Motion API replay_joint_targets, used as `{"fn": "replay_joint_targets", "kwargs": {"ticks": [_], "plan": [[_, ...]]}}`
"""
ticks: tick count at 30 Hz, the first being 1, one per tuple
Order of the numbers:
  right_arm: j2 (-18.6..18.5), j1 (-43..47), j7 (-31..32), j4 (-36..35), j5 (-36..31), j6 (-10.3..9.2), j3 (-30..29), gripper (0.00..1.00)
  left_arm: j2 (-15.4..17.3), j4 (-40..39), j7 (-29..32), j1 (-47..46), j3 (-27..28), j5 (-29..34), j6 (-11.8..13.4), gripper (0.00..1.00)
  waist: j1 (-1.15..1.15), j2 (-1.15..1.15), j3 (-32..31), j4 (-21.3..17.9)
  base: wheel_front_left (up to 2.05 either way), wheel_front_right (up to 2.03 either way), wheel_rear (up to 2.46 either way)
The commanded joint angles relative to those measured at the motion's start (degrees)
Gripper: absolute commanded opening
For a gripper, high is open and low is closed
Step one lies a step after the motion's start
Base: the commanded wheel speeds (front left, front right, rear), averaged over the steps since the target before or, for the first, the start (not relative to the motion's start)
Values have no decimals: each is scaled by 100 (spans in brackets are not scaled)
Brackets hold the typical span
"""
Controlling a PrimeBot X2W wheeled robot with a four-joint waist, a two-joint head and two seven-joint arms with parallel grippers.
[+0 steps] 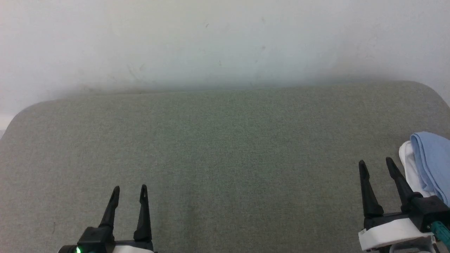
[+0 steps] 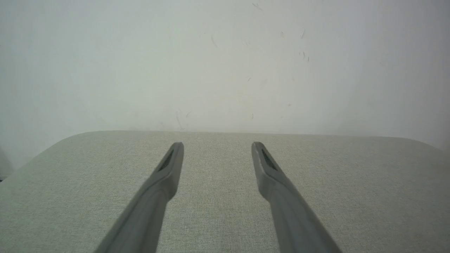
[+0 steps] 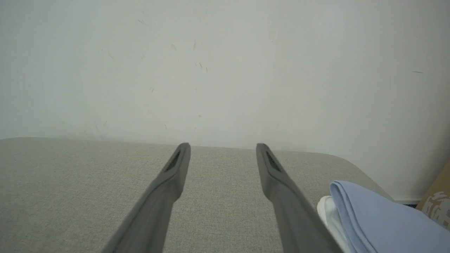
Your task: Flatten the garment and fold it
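No legible text, labels, brands, numbers or signs on any surface.

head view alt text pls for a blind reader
A folded blue garment on top of a folded white one lies at the right edge of a grey-green pad, beside the open right hand. The open left hand is lower left, a pale wall behind.

Looks more like a bare test room or lab corner than a home, though it's hard to pin down. A table (image 1: 225, 147) covered in grey-green fabric, with rounded corners, sits against a plain white wall (image 1: 225, 35) full of scuffs. There's a light blue garment (image 1: 434, 161) at the right edge and brown cardboard-looking stuff (image 3: 437, 200) at the lower right of the right wrist view.
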Motion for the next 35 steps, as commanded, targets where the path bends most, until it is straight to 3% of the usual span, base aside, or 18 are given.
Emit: {"fn": "replay_joint_targets", "kwargs": {"ticks": [1,35], "plan": [[0,-1,3,0,0,1,1,0,0,0,3,-2,0,1,0,0,0,0,0,0,0,0,0],[15,-96,364,-54,-56,-2,103,0,0,33,366,-231,23,145,-16,0,0,0,20,23,0,0,0]]}}
